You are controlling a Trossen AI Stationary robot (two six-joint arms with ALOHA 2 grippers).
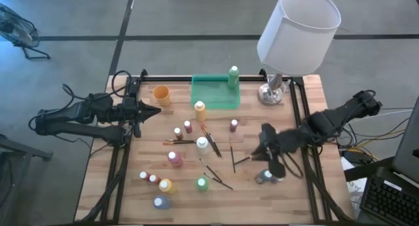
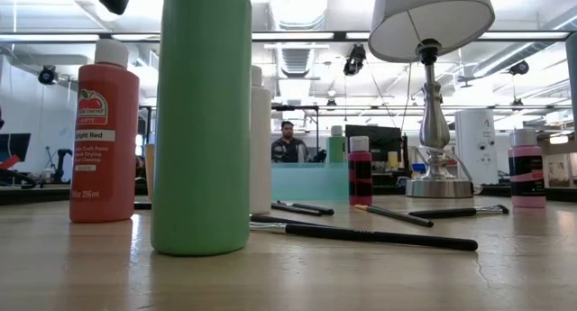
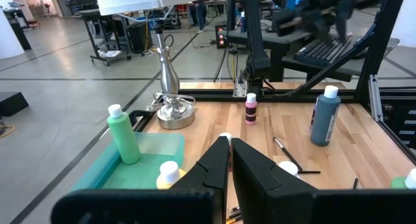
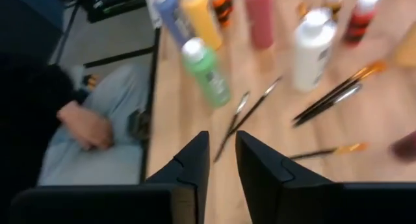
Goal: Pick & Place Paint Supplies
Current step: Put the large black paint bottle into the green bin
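Wood tabletop (image 1: 314,108): paint bottles (image 1: 175,159) and brushes (image 1: 216,175) scattered mid-table, one green bottle (image 1: 234,76) standing in the green tray (image 1: 213,95) at the far edge. Right gripper (image 1: 275,166) near the front right, fingers nearly together, grasping nothing visible. Left gripper (image 1: 154,111) clenched, empty, beside the orange cup (image 1: 162,95).

Bright, even overhead light; right wrist view motion-blurred, low view's foreground soft.
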